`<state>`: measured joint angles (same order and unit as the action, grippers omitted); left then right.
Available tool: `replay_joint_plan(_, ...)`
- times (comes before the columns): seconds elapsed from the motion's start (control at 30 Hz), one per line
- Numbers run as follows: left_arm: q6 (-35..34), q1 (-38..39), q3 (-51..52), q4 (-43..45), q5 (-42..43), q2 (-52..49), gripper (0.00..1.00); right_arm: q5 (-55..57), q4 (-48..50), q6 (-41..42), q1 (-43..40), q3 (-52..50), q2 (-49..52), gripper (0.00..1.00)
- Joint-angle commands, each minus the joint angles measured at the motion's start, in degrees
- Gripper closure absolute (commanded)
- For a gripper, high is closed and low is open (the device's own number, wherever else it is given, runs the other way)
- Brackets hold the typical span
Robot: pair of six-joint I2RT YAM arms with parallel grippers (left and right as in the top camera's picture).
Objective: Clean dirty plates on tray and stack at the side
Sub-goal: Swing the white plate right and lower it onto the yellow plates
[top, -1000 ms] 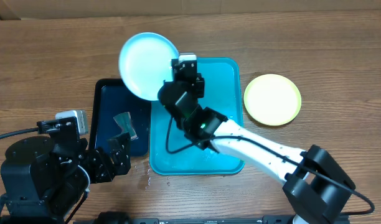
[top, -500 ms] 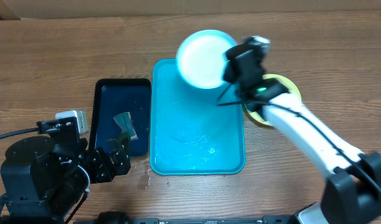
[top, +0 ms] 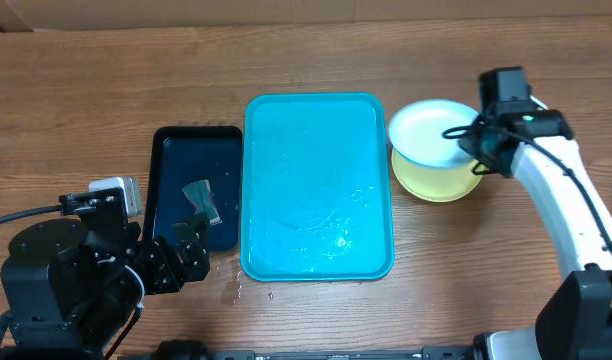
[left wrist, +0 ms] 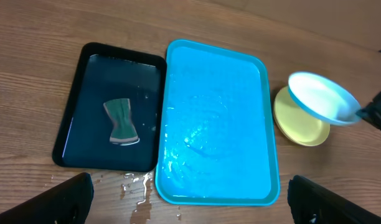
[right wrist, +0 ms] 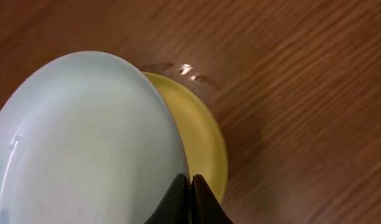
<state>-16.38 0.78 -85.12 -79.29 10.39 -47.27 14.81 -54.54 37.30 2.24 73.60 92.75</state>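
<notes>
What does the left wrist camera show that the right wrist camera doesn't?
Only the left wrist view: the large bright cyan-blue rectangular plastic tray, wet, and beside it the narrower black tray with a small green pad lying in it. Close up only in the right wrist view: the right pincer, its dark tips shut on the rim of the round light cyan plastic plate. Both: that plate, tilted above the round yellow-green plastic plate, and the brown wooden table.
</notes>
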Motion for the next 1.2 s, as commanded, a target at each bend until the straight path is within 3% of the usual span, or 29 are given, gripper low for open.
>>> replay_joint_plan(0.0,-0.4,0.0,-0.5,0.2,-0.7,0.0,0.00,-0.8,-0.8,-1.8,-1.9,-1.6,-1.2,0.96)
replay_joint_plan(0.63,-0.4,0.0,-0.5,0.2,-0.7,0.0,0.00,-5.5,13.4,-1.7,-2.6,-14.4,-1.2,0.94)
replay_joint_plan(0.8,-0.4,0.0,-0.5,0.2,-0.7,0.0,0.00,-5.5,13.5,-1.7,-2.6,-14.4,-1.2,0.78)
replay_joint_plan(0.97,-0.4,0.0,-0.5,0.2,-0.7,0.0,0.00,-5.5,13.0,-1.7,-2.6,-14.5,-1.2,0.46)
replay_joint_plan(1.07,-0.4,0.0,-0.5,0.2,-0.7,0.0,0.00,-6.5,11.6,-1.7,-2.6,-14.4,-1.2,0.17)
replay_joint_plan(1.17,-0.4,0.0,-0.5,0.2,-0.7,0.0,0.00,-10.6,10.2,-1.8,-2.6,-14.5,-1.2,0.00)
